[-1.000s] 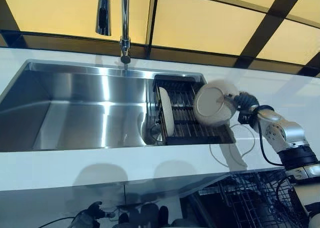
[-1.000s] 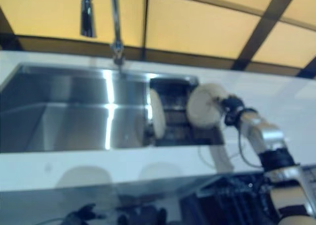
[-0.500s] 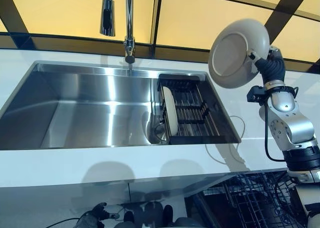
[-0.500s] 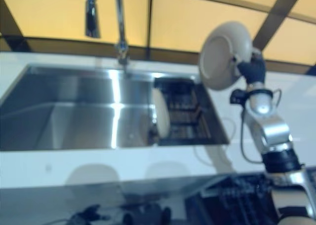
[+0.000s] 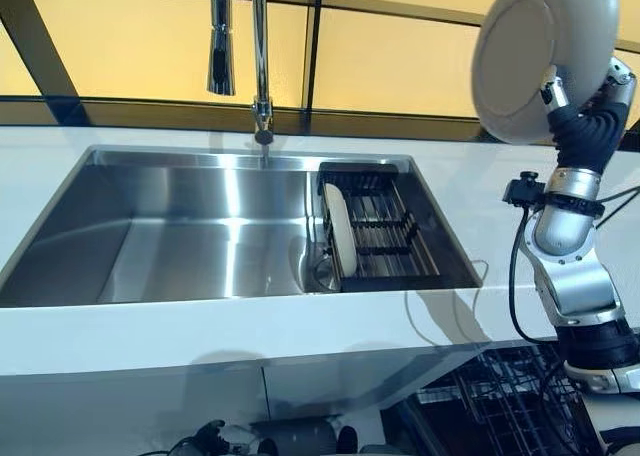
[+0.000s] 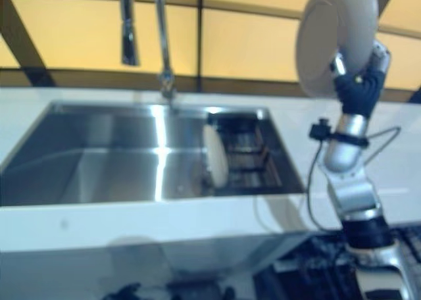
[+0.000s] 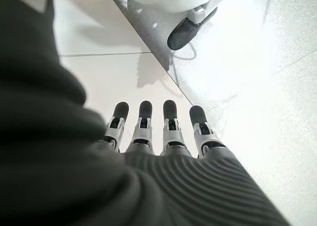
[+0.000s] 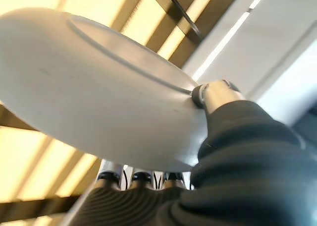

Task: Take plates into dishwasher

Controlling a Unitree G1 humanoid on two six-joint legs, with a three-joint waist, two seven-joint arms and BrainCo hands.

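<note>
The right robot hand (image 5: pixel 590 106) is raised high above the white surface (image 5: pixel 200 326), to the right of the sink (image 5: pixel 200 226), and it pinches a pale plate (image 5: pixel 540 51) by its lower rim. In the right wrist view the thumb (image 8: pixel 213 94) presses on the plate's (image 8: pixel 99 92) underside near the foot ring, while the fingers curl round the rim on the opposite face. The plate stands nearly on edge, its underside turned toward the sink and the tap (image 5: pixel 262 56).

A 2nd plate (image 5: pixel 340 231) stands upright in the dark dish rack (image 5: pixel 385 226), which sits in the right end of the sink. That plate is at the rack's left side, just beside the bare steel basin.

Below the front edge of the surface, at the lower right, the wire basket of the open dishwasher (image 5: pixel 500 396) shows under the raised arm, well apart from the held plate.

The left robot hand (image 7: pixel 163 132) hangs low, away from the sink. In its own wrist view its fingers are straight, side by side, spread slightly, and hold nothing; a light tiled floor (image 7: pixel 257 77) lies past them.
</note>
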